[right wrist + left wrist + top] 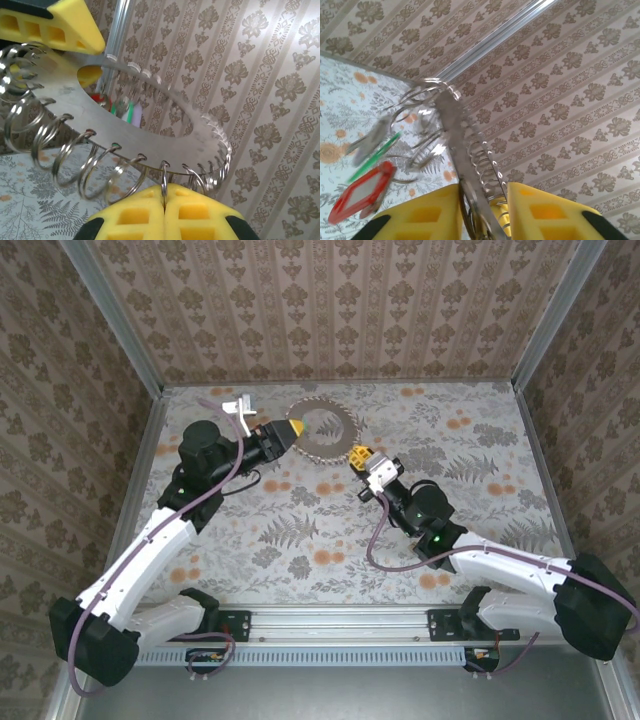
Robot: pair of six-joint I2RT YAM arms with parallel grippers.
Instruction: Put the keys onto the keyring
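The keyring (325, 435) is a flat silvery disc with a big hole and several small wire loops round its rim, held up off the table. My right gripper (164, 189) is shut on one of those loops (163, 172) at the disc's near edge. My left gripper (482, 190) straddles the opposite rim (457, 145) with its jaws apart; the right pad (540, 210) stands clear of the metal. Keys hang blurred from the ring: a red head (362, 192), a green one (375, 156) and a grey blade (370, 140). Through the hole, red and green key heads (122, 107) show.
The floral tabletop (330, 530) lies below the ring, and patterned walls (330, 300) close it in on three sides. A metal corner post (490, 45) rises behind the ring. The left gripper's yellow fingertip (75, 22) sits at the ring's far side.
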